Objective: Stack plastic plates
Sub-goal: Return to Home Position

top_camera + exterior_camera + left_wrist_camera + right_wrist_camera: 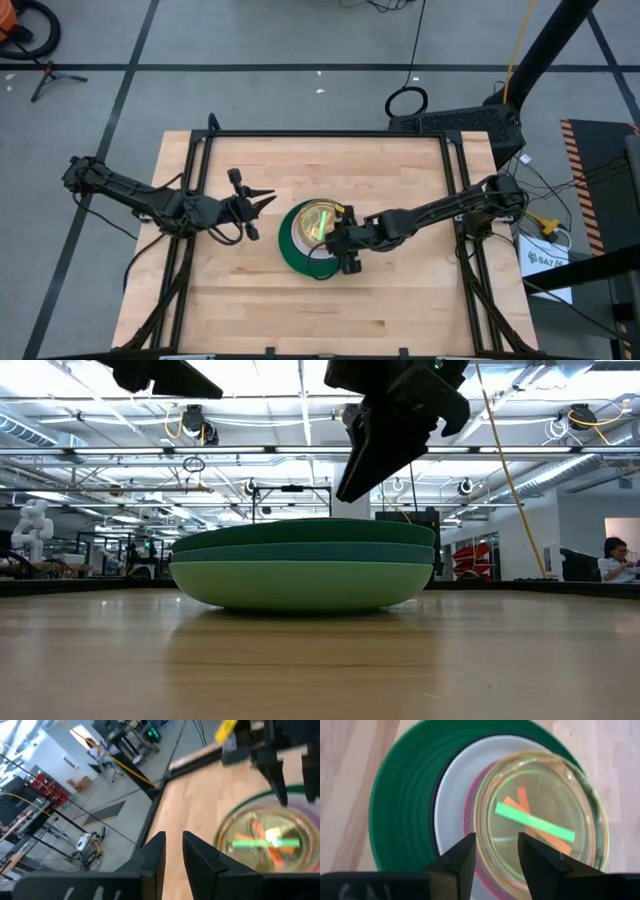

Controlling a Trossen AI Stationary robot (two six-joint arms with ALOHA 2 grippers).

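The plates stand in one stack (pixel 296 252) at the table's middle. In the low view the stack (pixel 305 570) has mint at the bottom, teal above it and dark green on top. In the right wrist view, the dark green plate (pixel 395 805) holds a white plate (pixel 451 795), a pink rim (pixel 469 815) and, uppermost, a translucent lime plate (pixel 545 790) that sits off-centre. My right gripper (pixel 497 847) hangs open just above the stack's right part (pixel 350 485), touching nothing. My left gripper (pixel 268 200) is open, left of the stack and clear of it (pixel 174 847).
Bare wooden table (pixel 400 300) lies around the stack on all sides. A black frame (pixel 330 134) runs along the table's edges. The left wrist view looks past the table's edge (pixel 155 805) to the floor and equipment beyond.
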